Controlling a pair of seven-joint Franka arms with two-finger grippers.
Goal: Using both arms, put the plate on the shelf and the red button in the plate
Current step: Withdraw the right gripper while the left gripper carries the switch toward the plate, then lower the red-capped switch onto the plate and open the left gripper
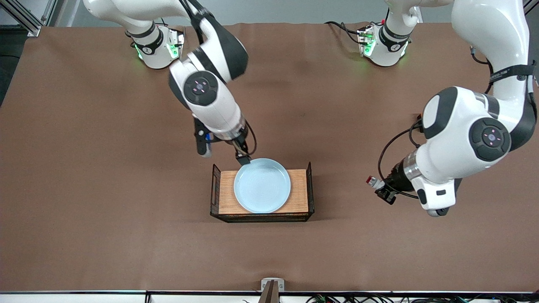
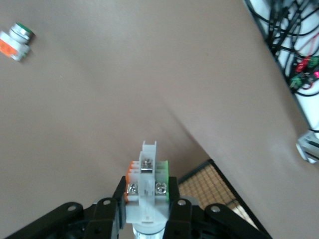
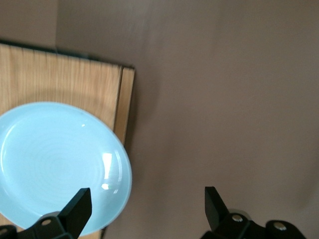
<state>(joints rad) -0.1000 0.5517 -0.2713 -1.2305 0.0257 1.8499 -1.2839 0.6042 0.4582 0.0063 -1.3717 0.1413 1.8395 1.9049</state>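
While the plate (image 1: 262, 185) rests on the tray (image 1: 301, 190), right fingers (image 3: 79, 204) gape — left fingers (image 2: 180, 215) clamp the red button (image 1: 373, 181).

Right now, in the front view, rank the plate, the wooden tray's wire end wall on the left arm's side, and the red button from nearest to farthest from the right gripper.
1. The plate, on the tray, right under the right gripper.
2. The tray's wire end wall, toward the left arm's end.
3. The red button, held up by the left gripper, over bare table.

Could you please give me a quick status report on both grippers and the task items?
Right gripper open at the plate's rim; plate lies on the wooden tray. Left gripper shut on the red button, over bare table toward its end. Nothing in the way.
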